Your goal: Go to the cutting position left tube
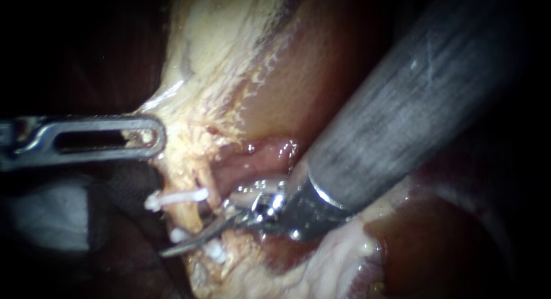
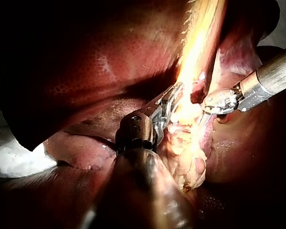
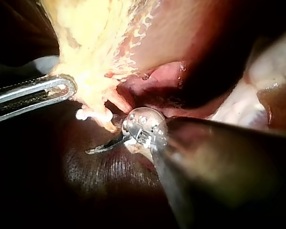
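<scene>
Steel, slotted and seen flat-on, the left instrument (image 1: 154, 137) enters from the dark left margin of the endoscope view, its shaft cut off by the frame. Only one jaw is shown broadside there, and the other is hidden behind it. In the left wrist view the two jaws are seen closed on the pale fatty tissue (image 1: 192, 132), which is drawn out toward their tip.

Just below that grip the tube (image 1: 188, 217) is found as a pale strand running downward. It is partly merged with the fat, so its edges are hard to trace. A long white clip (image 1: 175, 199) is set across it. Two smaller white clips (image 1: 179, 236) are seen lower down, the lowest half buried in tissue.

Between the two lower clips, the tube is crossed by the right instrument (image 1: 183, 244). One thin curved blade is shown in front of the tube, its point reaching past it into the dark. The second blade is mostly covered by the strand. Only a narrow gap near the hinge can be made out, so the blades are read as slightly parted, with nothing gripped.

Further right, the wrist and broad grey shaft are blurred by closeness, and much of the liver (image 1: 442, 247) is blocked by them. In the right wrist view the blade's tip is nearly lost against dark tissue.
</scene>
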